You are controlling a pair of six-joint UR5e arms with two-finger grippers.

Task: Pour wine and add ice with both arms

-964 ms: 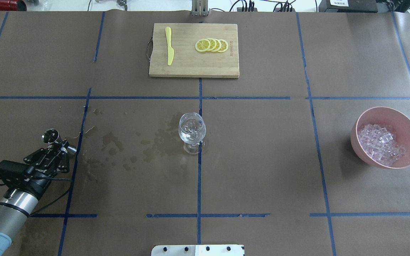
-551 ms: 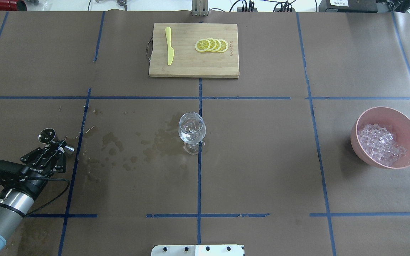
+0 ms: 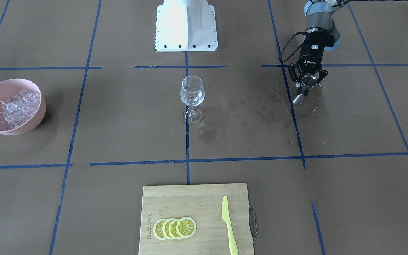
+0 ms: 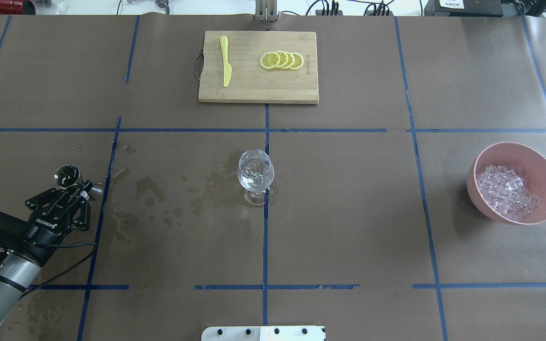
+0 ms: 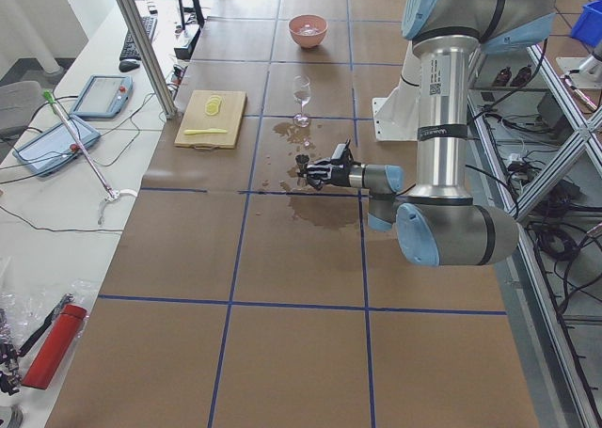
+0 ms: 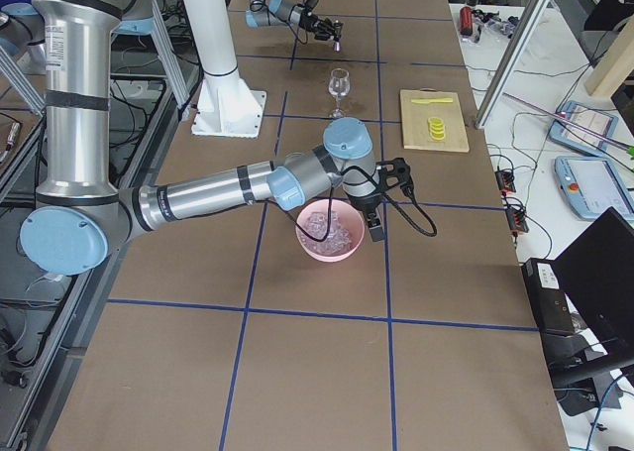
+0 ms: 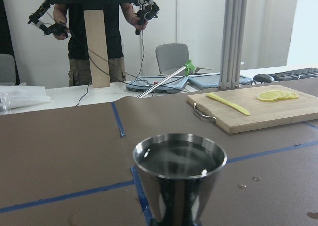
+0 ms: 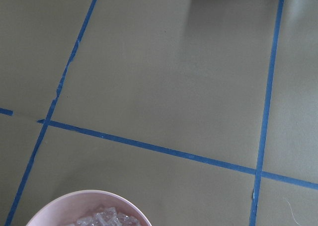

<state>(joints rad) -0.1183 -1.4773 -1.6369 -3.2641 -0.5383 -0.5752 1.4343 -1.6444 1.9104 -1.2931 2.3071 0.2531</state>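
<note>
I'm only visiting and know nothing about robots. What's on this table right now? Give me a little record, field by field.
Left gripper: shut on a steel jigger, at the table's left side
Right gripper: by the bowl in the side view; open
Bowl: pink, heaped with ice
Glass: upright, mid-table, seems to hold some ice
Board: lemon slices and a yellow knife
Paper: wet stains between glass and jigger
</note>
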